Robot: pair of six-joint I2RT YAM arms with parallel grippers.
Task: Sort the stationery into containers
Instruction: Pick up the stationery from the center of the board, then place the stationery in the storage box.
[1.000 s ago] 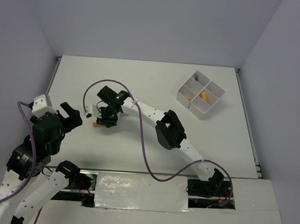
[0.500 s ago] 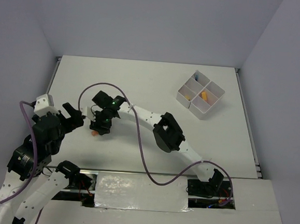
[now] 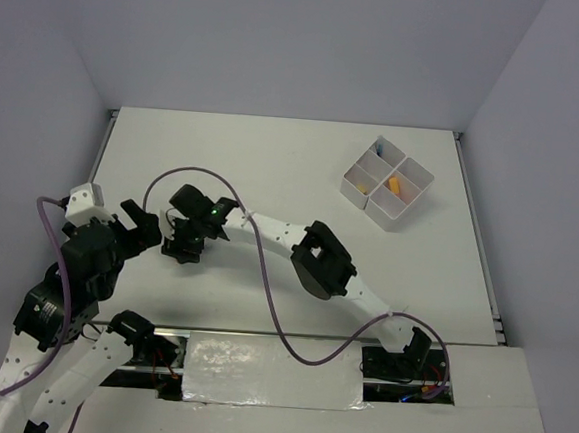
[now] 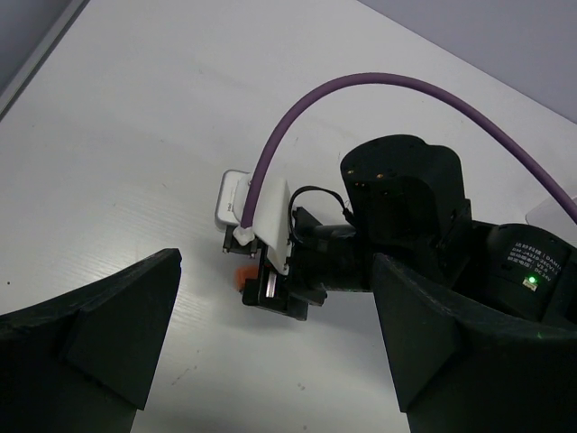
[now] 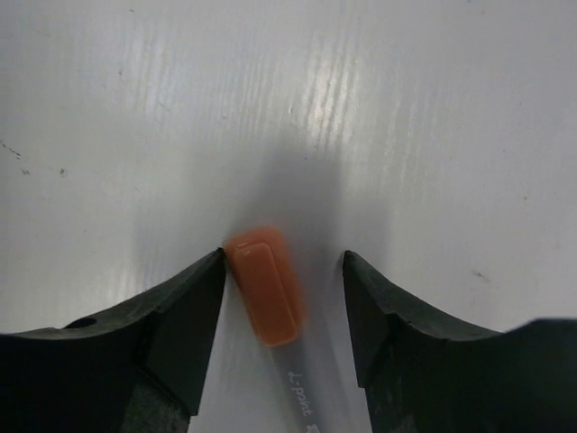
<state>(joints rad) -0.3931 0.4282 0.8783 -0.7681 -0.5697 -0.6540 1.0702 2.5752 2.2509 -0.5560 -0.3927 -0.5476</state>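
Looks like a robotics lab bench; plain grey walls (image 3: 283,45) enclose the white table (image 3: 303,167) under the jaws; a purple cable (image 4: 379,78) loops behind them.

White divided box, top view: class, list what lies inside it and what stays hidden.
Inside the box: an orange piece, a smaller orange bit, a blue tip. Its walls may hide anything lower down.

the orange-capped pen (image 5: 264,284) is blurred — its barrel runs off the bottom edge.
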